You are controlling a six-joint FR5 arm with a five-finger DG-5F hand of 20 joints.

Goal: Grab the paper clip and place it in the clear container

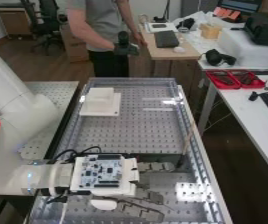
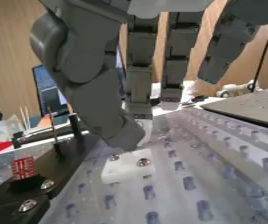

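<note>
Hanging straight and spread, fingers [image 1: 156, 167] over perforated surface [image 1: 115, 134]; cluttered white table [image 1: 246, 116] alongside, wooden floor [image 1: 41, 61] beyond.

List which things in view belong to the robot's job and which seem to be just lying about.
Belong to the job:
- the hand
- the white arm
- the perforated bench, as work surface

Probably just lying about:
- the white block on the bench
- the red trays on the side table
</note>
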